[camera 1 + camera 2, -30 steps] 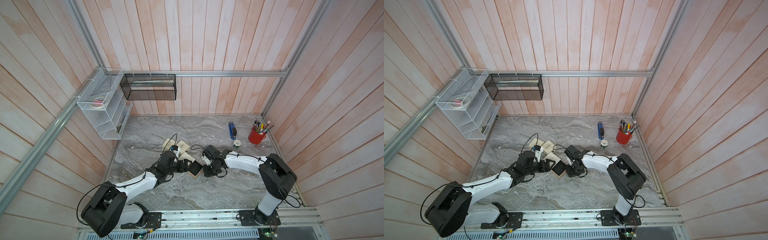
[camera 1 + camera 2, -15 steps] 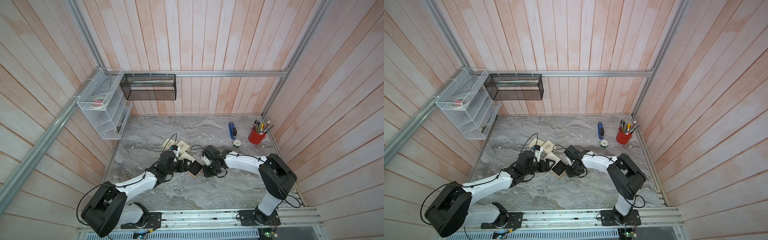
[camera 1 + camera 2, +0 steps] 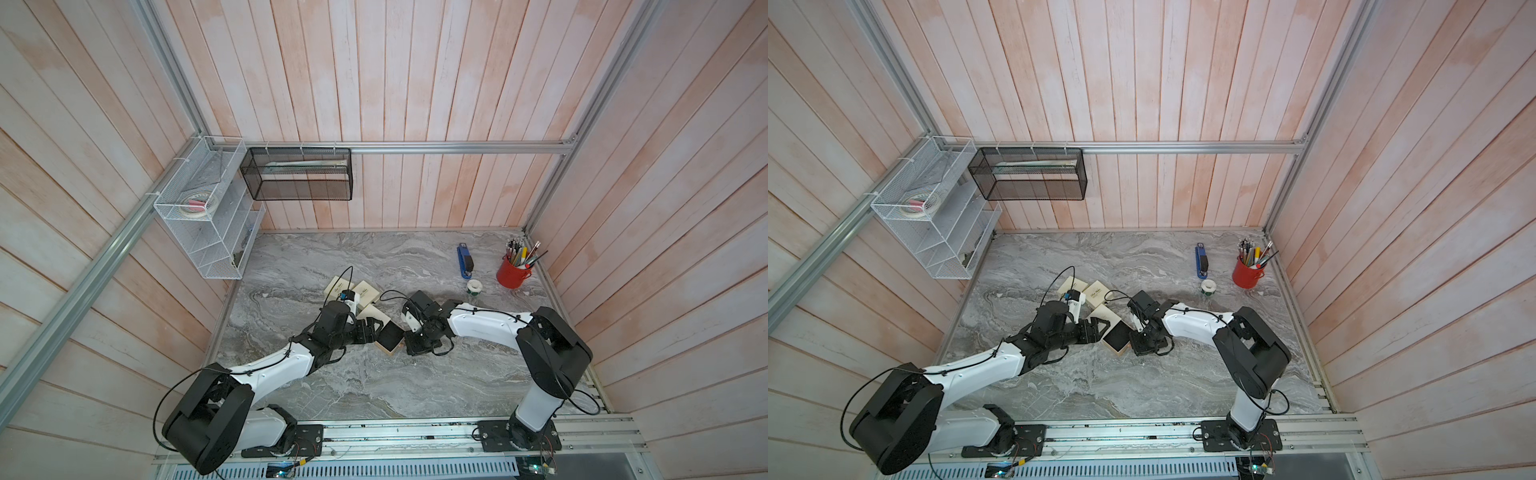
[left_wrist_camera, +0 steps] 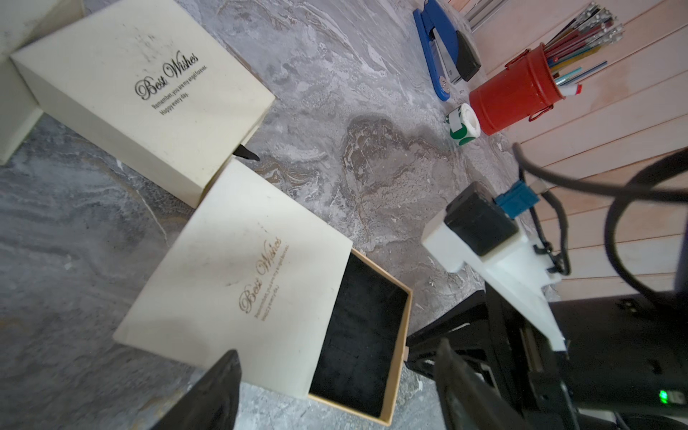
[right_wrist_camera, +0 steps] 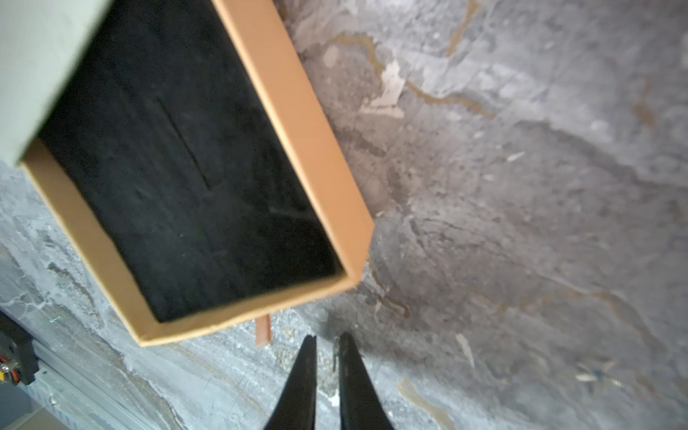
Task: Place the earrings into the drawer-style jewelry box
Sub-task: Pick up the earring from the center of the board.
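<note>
Right wrist view: the right end effector (image 5: 327, 346) is narrow. Its two black fingers stand almost together with only a thin slit between them, and I see nothing in that slit. It is over the grey marbled desk (image 5: 521, 223), just beside the open drawer (image 5: 309, 130), a tan cardboard tray with a black soft lining. A small brown pull tab (image 5: 263, 331) sticks out from the drawer's end wall, near the fingertips but apart from them.

In the left wrist view, the drawer stands partly out of the jewelry box (image 4: 231, 268), a flat sleeve of cream cardboard with "Best Wishes" printed on it in gold. The left end effector (image 4: 337, 346) is wide. One finger shows at the sleeve's edge and one beyond the drawer's side, but I cannot tell if they touch the box.

In both top views the jewelry box lies near the middle of the desk, between the two end effectors. I cannot tell where the earrings are, because they are too small to make out in any view.

A second cream box (image 4: 141, 93) with black lettering lies just beside the sleeve. A blue stapler (image 4: 443, 56), a red metal cup of pens (image 4: 517, 96) and a white roll of green stickers (image 4: 463, 124) stand well apart from it, near the wooden wall.
</note>
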Action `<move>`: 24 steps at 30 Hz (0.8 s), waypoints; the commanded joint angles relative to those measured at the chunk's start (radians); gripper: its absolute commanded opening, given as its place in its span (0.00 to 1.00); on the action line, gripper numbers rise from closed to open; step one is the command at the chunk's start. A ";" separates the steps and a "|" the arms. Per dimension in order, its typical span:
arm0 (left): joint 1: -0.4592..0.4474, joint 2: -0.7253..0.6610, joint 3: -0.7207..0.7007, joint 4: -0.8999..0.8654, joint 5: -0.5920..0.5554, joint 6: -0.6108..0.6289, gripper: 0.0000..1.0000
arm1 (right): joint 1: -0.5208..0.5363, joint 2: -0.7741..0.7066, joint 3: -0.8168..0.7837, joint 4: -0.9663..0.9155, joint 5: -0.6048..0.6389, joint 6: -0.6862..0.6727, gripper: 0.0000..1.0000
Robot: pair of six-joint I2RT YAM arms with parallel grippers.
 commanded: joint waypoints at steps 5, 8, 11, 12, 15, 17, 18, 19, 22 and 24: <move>0.007 0.002 0.001 0.018 0.016 0.020 0.82 | 0.009 0.005 0.021 -0.030 0.020 0.003 0.13; 0.008 -0.001 0.001 0.018 0.017 0.020 0.82 | 0.010 0.007 0.021 -0.032 0.018 0.003 0.12; 0.008 -0.001 0.000 0.018 0.017 0.021 0.82 | 0.012 0.012 0.023 -0.032 0.014 0.003 0.12; 0.009 -0.003 0.002 0.018 0.016 0.022 0.82 | 0.011 0.013 0.022 -0.031 0.014 0.004 0.12; 0.010 -0.003 0.001 0.015 0.018 0.024 0.82 | 0.014 0.017 0.020 -0.033 0.015 0.002 0.12; 0.010 -0.003 0.001 0.016 0.018 0.025 0.82 | 0.015 0.017 0.019 -0.032 0.016 0.003 0.12; 0.011 -0.003 0.002 0.015 0.020 0.025 0.82 | 0.015 0.017 0.017 -0.033 0.016 0.003 0.12; 0.011 -0.003 0.003 0.015 0.020 0.025 0.82 | 0.015 0.017 0.016 -0.033 0.015 0.004 0.12; 0.011 -0.003 0.003 0.016 0.020 0.026 0.82 | 0.015 0.017 0.018 -0.036 0.016 0.002 0.11; 0.013 -0.002 0.005 0.016 0.022 0.027 0.82 | 0.015 0.014 0.020 -0.036 0.016 0.002 0.08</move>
